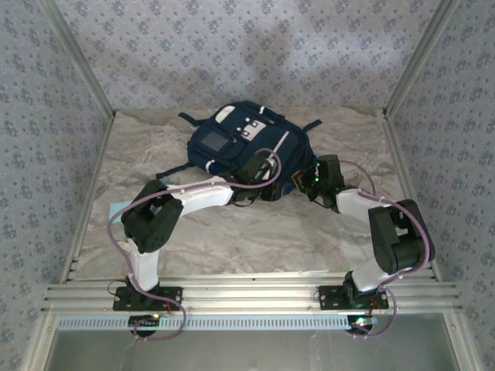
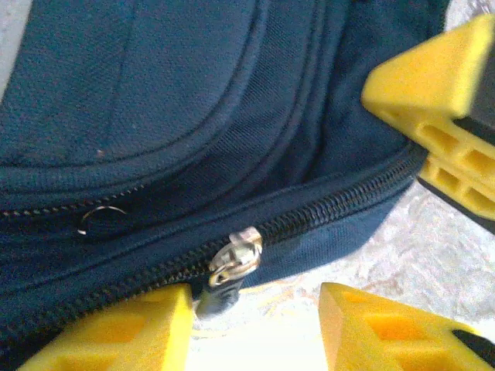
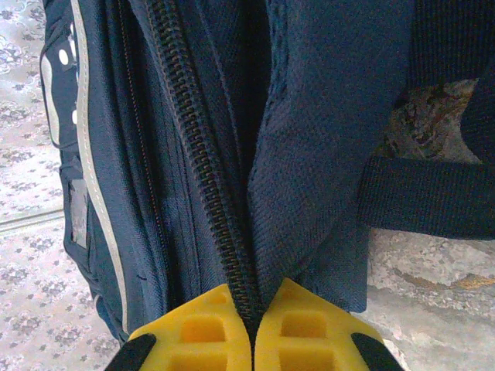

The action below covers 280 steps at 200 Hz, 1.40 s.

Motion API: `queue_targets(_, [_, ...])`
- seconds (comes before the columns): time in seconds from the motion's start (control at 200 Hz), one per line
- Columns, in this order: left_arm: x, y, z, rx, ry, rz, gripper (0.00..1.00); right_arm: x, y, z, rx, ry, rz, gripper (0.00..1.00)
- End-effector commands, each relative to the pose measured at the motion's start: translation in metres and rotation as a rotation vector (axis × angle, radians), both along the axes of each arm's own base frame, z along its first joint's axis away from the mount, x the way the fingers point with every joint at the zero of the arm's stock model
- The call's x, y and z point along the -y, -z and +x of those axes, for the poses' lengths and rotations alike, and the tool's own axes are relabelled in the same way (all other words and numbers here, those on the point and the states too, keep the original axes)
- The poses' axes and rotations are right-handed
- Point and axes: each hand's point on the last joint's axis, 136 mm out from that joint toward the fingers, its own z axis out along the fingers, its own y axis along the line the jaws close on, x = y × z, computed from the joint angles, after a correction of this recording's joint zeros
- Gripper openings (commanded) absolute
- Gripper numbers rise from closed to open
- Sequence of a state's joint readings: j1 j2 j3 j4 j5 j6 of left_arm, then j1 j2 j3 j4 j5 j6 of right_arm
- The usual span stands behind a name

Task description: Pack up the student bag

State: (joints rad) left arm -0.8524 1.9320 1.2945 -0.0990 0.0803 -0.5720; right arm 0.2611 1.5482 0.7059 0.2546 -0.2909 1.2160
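Note:
The student bag [image 1: 232, 139], navy blue with white stripes and a grey patch, lies flat at the back middle of the table. My left gripper [image 2: 255, 332] is open at the bag's near edge. The silver zipper slider [image 2: 232, 261] and its dark pull tab [image 2: 213, 303] sit just beside the left finger [image 2: 116, 332], and nothing is clamped. My right gripper [image 3: 253, 328] is shut on the bag's fabric along the zipper [image 3: 201, 170], at the bag's near right corner [image 1: 309, 179]. Its yellow fingers [image 2: 441, 116] also show in the left wrist view.
The table is covered with a pale marbled cloth [image 1: 255, 239]. Patterned walls stand on three sides. A dark bag strap [image 3: 425, 197] lies on the cloth to the right. Aluminium rails [image 1: 247, 297] run along the near edge by the arm bases.

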Motion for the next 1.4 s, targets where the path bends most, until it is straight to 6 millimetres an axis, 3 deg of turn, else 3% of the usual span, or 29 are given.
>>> queue_targets(0.0, [0.009, -0.013, 0.02, 0.074, -0.015, -0.02, 0.32, -0.018, -0.033, 0.016, 0.108, -0.033, 0.067, 0.0])
queue_targets(0.12, [0.006, -0.005, 0.023, 0.063, -0.027, -0.003, 0.15, -0.017, -0.034, 0.016, 0.11, -0.029, 0.076, 0.0])
queue_targets(0.305, [-0.005, -0.005, 0.023, 0.066, -0.047, 0.022, 0.0, -0.012, -0.035, 0.017, 0.113, -0.018, 0.075, 0.0])
queue_targets(0.615, [-0.024, -0.012, 0.02, 0.075, -0.071, 0.051, 0.0, -0.006, -0.03, 0.018, 0.104, -0.01, 0.064, 0.0])
queue_targets(0.705, [-0.021, -0.009, 0.021, 0.056, -0.073, 0.049, 0.18, -0.009, -0.031, 0.019, 0.106, -0.013, 0.069, 0.0])
queue_targets(0.815, [-0.012, -0.011, 0.021, 0.04, -0.068, -0.001, 0.21, -0.01, -0.033, 0.019, 0.111, -0.014, 0.072, 0.0])
queue_targets(0.899, [-0.009, -0.014, 0.022, 0.036, -0.074, -0.029, 0.48, -0.009, -0.033, 0.019, 0.113, -0.013, 0.07, 0.0])
queue_targets(0.949, [-0.008, -0.014, 0.023, 0.035, -0.078, -0.032, 0.54, -0.01, -0.034, 0.019, 0.114, -0.012, 0.074, 0.0])
queue_targets(1.104, [-0.006, -0.009, 0.026, 0.029, -0.085, -0.021, 0.55, -0.011, -0.036, 0.019, 0.12, -0.014, 0.081, 0.0])
queue_targets(1.284, [-0.011, 0.008, 0.033, 0.025, -0.114, 0.037, 0.42, -0.012, -0.038, 0.019, 0.126, -0.011, 0.091, 0.0])
queue_targets(1.394, [-0.02, 0.021, 0.04, 0.026, -0.147, 0.115, 0.41, -0.014, -0.044, 0.018, 0.142, -0.017, 0.101, 0.0])
